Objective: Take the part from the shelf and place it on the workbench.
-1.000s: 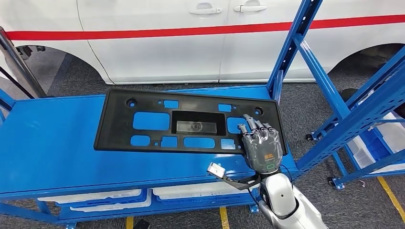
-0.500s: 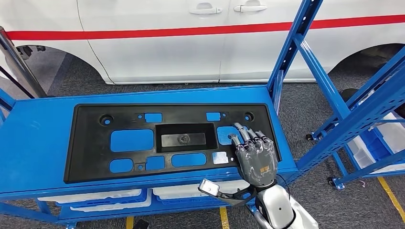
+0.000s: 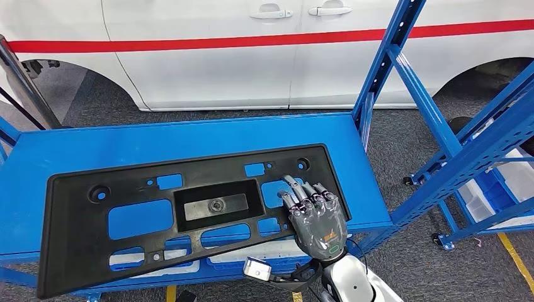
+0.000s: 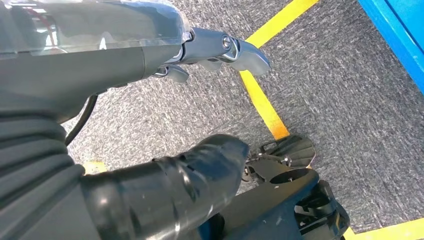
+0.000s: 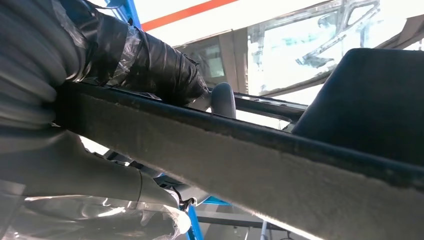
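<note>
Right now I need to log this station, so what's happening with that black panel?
The robot's right hand grips the black panel at its right end, thumb underneath. The panel is held skewed above the blue shelf, its near left corner overhanging the front edge. The left hand hangs over the floor, holding nothing.

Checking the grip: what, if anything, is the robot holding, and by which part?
The right hand grips the black plastic panel at its right end, fingers over the top face near a cutout. The left hand holds nothing.

Black part (image 3: 189, 217) (blue shelf (image 3: 189, 135))
</note>
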{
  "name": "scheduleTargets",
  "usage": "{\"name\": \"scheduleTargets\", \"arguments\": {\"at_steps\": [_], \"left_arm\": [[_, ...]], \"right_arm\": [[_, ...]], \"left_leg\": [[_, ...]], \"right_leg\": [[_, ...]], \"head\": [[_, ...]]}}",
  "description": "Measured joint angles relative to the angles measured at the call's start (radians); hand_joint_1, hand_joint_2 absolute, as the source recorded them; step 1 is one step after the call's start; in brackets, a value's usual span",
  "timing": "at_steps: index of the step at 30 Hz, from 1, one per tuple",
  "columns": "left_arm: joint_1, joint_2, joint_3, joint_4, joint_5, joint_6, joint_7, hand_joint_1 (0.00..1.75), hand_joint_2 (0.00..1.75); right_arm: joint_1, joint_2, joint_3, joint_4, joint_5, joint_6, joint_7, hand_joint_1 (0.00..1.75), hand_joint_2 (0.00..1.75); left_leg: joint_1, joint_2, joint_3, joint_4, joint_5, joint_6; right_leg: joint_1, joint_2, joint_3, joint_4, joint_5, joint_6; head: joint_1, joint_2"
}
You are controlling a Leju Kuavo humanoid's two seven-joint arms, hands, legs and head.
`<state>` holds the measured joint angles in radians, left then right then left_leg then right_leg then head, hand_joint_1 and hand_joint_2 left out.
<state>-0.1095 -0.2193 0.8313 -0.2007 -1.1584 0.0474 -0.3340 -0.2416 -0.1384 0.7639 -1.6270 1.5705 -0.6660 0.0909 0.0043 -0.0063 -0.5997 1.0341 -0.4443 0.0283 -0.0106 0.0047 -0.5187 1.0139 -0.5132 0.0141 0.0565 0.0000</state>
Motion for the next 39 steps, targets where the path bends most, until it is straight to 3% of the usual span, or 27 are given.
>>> {"name": "scheduleTargets", "arguments": {"at_steps": [20,27,34,36,39], "left_arm": [[0.001,0.002,0.017,0.0,0.013,0.038,-0.01,0.0,1.75],[0.001,0.002,0.019,0.0,0.003,0.139,0.059,0.0,1.75],[0.001,0.002,0.019,0.0,-0.008,0.168,0.08,0.0,1.75],[0.0,0.001,0.019,0.0,-0.008,0.168,0.082,0.0,1.75],[0.001,0.001,0.019,0.0,-0.01,0.169,0.087,0.0,1.75]], "right_arm": [[-0.035,0.0,0.081,-0.004,0.002,0.033,0.101,1.75,1.75],[-0.036,0.0,0.103,0.0,0.002,0.036,0.14,1.75,1.75],[-0.019,0.017,0.109,0.015,0.002,0.034,0.141,1.75,1.75],[-0.012,0.025,0.109,0.019,0.002,0.034,0.137,1.75,1.75],[0.0,0.032,0.108,0.029,0.002,0.033,0.133,1.75,1.75]], "left_leg": [[0.0,0.0,0.0,0.0,0.0,0.0],[0.0,0.0,0.0,0.0,0.0,0.0],[-0.002,0.001,-0.001,-0.002,0.001,0.011],[0.004,0.003,0.005,-0.015,0.01,0.019],[0.007,0.005,0.004,-0.02,0.015,0.025]], "right_leg": [[0.0,0.0,0.0,0.0,0.0,0.0],[0.0,0.0,0.0,0.0,0.0,0.0],[-0.006,0.0,0.001,-0.005,0.0,0.011],[-0.005,0.0,-0.013,0.031,-0.027,0.014],[-0.006,0.0,-0.096,0.205,-0.115,0.017]], "head": [[0.0,0.0],[0.0,0.0],[0.0,0.0],[0.0,0.0],[0.001,0.0]]}}
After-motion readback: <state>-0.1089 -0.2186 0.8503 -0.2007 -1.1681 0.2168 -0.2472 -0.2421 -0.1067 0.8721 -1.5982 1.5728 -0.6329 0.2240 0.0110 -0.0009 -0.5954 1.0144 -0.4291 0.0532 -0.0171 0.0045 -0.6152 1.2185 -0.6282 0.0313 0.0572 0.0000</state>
